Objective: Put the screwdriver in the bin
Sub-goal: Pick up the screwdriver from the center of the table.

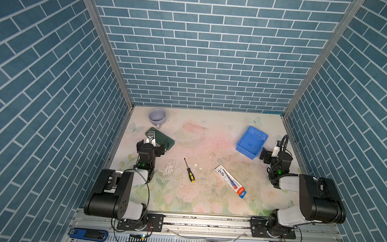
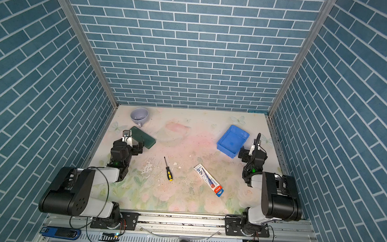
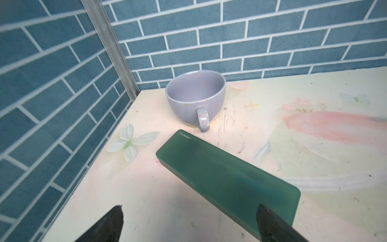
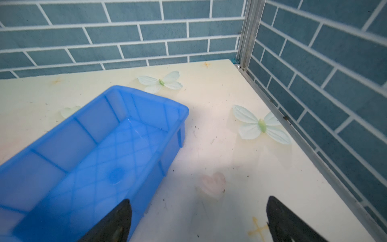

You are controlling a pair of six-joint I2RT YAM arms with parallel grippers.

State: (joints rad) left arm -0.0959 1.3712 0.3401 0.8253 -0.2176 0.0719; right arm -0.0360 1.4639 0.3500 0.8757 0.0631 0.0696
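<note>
Screwdriver (image 1: pixel 190 172) among pale flecks (image 1: pixel 195 165), perhaps debris; tube (image 1: pixel 230 181) nearby, bin (image 1: pixel 252 142) farther

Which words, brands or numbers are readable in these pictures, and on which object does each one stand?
"nusign": small white print near one corner of the dark green case, read in the left wrist view.
Packaged tube: it carries print, but too small to read in both top views.
Screwdriver, bin, lavender cup: no text visible.
</note>
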